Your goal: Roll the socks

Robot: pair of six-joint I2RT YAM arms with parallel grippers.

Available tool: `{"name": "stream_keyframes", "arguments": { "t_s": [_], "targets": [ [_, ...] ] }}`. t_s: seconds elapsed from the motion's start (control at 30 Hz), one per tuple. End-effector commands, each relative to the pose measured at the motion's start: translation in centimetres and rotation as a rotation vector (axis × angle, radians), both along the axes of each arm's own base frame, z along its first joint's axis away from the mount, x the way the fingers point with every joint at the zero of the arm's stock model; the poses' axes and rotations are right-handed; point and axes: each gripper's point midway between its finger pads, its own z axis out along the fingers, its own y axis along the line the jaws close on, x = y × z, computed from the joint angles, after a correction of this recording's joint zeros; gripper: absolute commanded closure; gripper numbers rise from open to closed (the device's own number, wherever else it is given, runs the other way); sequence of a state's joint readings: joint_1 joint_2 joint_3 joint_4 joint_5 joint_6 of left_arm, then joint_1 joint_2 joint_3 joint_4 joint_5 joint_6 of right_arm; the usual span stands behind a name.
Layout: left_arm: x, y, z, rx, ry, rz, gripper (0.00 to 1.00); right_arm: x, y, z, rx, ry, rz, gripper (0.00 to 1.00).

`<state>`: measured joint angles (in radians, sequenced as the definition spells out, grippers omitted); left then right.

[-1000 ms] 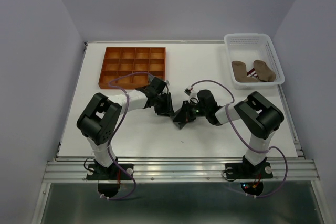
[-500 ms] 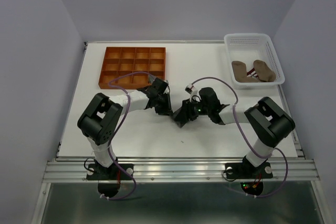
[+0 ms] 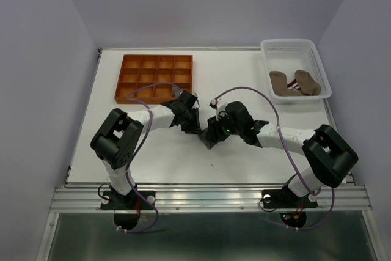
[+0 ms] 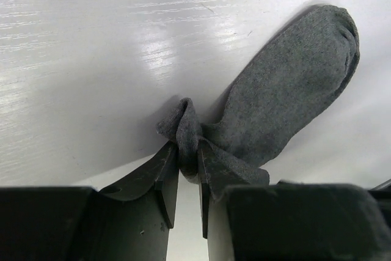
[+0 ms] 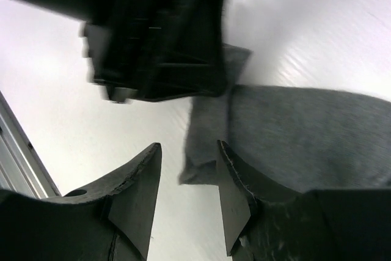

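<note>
On the white table [image 3: 153, 157], near its middle, lies the grey sock [image 4: 287, 90]. My left gripper [image 4: 187, 160] pinches its bunched end, nearly closed; my right gripper [image 5: 188, 157] stands half open and empty (the sock's edge just below). I should hold firm and roll tightly, low.

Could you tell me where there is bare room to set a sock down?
Bare table lies between the orange tray and the white basket, and along the near edge. The centre is crowded: left claw and right claw meet at the grey sock.
</note>
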<state>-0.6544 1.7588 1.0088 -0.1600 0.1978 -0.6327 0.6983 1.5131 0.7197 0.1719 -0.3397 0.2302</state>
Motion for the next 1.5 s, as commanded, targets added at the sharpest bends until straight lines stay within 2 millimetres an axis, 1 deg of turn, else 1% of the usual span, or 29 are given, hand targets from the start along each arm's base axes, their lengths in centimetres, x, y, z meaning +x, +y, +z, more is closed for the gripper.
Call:
{"name": "stream_keyframes", "arguments": {
  "t_s": [0.0,0.03,0.07,0.1,0.2,0.23,0.27,0.37,0.4,0.43,0.53,0.6,0.63,0.73,0.77,0.83,0.97,1.0,1.13,1.23,1.27,1.33,1.47],
  "targets": [
    [0.2,-0.3,0.7,0.011,-0.016,-0.03,0.72,0.2,2.1,0.8,-0.129,-0.167,0.033,0.54],
    [0.1,-0.4,0.8,0.009,-0.019,-0.034,0.72,0.4,2.4,0.8,-0.141,-0.183,0.033,0.53],
    [0.1,-0.3,0.8,0.014,-0.019,-0.034,0.72,0.8,2.1,0.7,-0.159,-0.19,0.013,0.54],
    [0.2,-0.4,0.9,0.012,-0.021,-0.034,0.72,0.5,2.5,0.6,-0.158,-0.189,0.024,0.54],
    [0.0,-0.3,1.2,0.014,-0.022,-0.041,0.73,1.0,2.3,0.4,-0.202,-0.222,-0.017,0.54],
    [0.0,-0.4,1.6,0.007,-0.028,-0.046,0.73,1.6,2.0,0.4,-0.22,-0.241,-0.042,0.54],
    [0.0,-0.5,1.8,0.001,-0.029,-0.052,0.76,1.4,2.2,0.1,-0.229,-0.244,-0.032,0.54],
    [0.0,-0.8,2.3,-0.012,-0.032,-0.064,0.79,1.3,2.3,-0.2,-0.245,-0.261,-0.017,0.54],
    [0.0,-0.9,2.5,-0.017,-0.036,-0.071,0.83,1.0,2.5,-0.5,-0.254,-0.263,-0.001,0.54],
    [0.0,-1.0,2.7,-0.02,-0.034,-0.074,0.84,0.8,2.6,-0.7,-0.264,-0.271,0.0,0.54],
    [-0.2,-1.1,2.8,-0.017,-0.031,-0.093,0.91,0.8,2.7,-0.9,-0.275,-0.285,0.003,0.54],
    [-0.4,-1.3,3.0,-0.027,-0.029,-0.111,0.91,0.4,2.9,-0.9,-0.269,-0.297,0.018,0.54],
    [-0.4,-1.4,3.0,-0.03,-0.03,-0.117,0.91,0.5,2.9,-0.5,-0.261,-0.305,0.011,0.54],
    [-0.4,-1.5,3.1,-0.034,-0.029,-0.12,0.91,0.5,2.6,-0.5,-0.27,-0.324,-0.008,0.54],
    [-0.4,-1.5,3.2,-0.035,-0.028,-0.124,0.91,0.2,2.7,-0.3,-0.268,-0.335,-0.003,0.54],
    [-0.4,-1.6,3.1,-0.037,-0.025,-0.124,0.91,0.5,2.5,-0.2,-0.273,-0.345,-0.019,0.54],
    [-0.6,-1.7,3.1,-0.039,-0.019,-0.135,0.91,-0.5,3.0,-1.0,-0.298,-0.351,0.021,0.54],
    [-0.6,-1.7,3.1,-0.034,-0.018,-0.133,0.91,-0.3,2.8,-1.2,-0.309,-0.355,0.01,0.54],
    [-0.6,-1.7,3.1,-0.03,-0.014,-0.138,0.91,-0.3,3.1,-1.8,-0.345,-0.374,0.011,0.54],
    [-0.7,-1.8,3.1,-0.032,-0.014,-0.14,0.91,-0.2,2.7,-2.5,-0.377,-0.377,0.01,0.54],
    [-0.7,-1.8,3.2,-0.035,-0.012,-0.141,0.92,-0.4,2.9,-2.7,-0.381,-0.377,0.018,0.54],
    [-0.9,-1.9,3.2,-0.047,-0.007,-0.149,0.92,-0.4,2.5,-3.4,-0.404,-0.369,0.009,0.58],
    [-1.1,-2.2,3.3,-0.058,-0.002,-0.155,0.91,-0.3,2.2,-4.2,-0.43,-0.356,0.0,0.72]
  ]
}}
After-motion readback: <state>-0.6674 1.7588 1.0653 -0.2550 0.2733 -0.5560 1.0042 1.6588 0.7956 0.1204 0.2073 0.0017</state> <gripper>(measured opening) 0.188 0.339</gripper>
